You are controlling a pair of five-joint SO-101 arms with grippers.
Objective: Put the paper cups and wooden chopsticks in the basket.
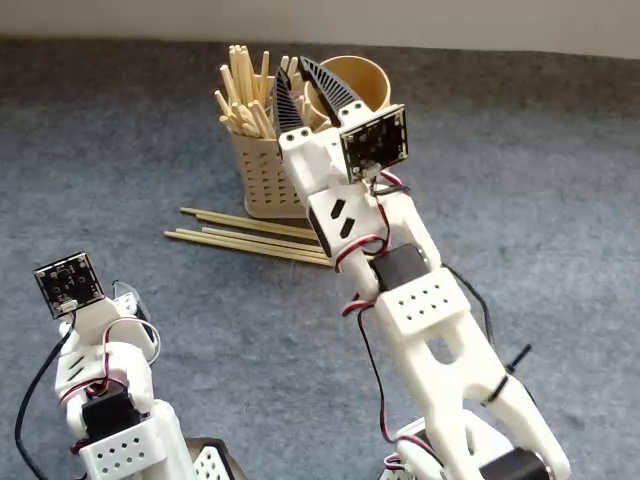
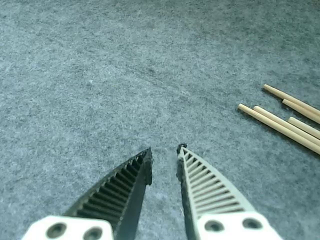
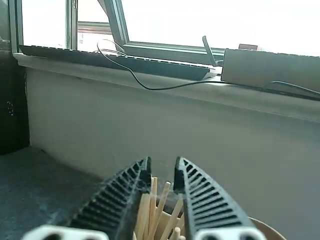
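Hovering over the cream perforated basket (image 1: 262, 185), the right gripper (image 1: 291, 66) has its two black ribbed jaws a narrow gap apart with nothing between them. The right wrist view shows the same gripper (image 3: 162, 167) with the tips of the standing chopsticks (image 3: 156, 210) just under it. The basket stands toward the far edge of the grey felt surface (image 1: 520, 200), close to the pale wall (image 3: 150, 115), and it holds a bundle of upright wooden chopsticks (image 1: 243, 100) that lean against each other. A tan paper cup (image 1: 366, 80) sits open side up at the basket's right, touching the gripper's outer jaw in the high view; whether the cup is inside the basket or just behind it cannot be told. On the near side of the basket, several loose chopsticks (image 1: 250, 235) lie flat and roughly parallel on the felt, partly under the right arm. The left gripper (image 2: 165, 155) is low over bare felt, slightly parted and empty, with the ends of the loose chopsticks (image 2: 280, 120) well off to one side. Open felt spreads around both arms.
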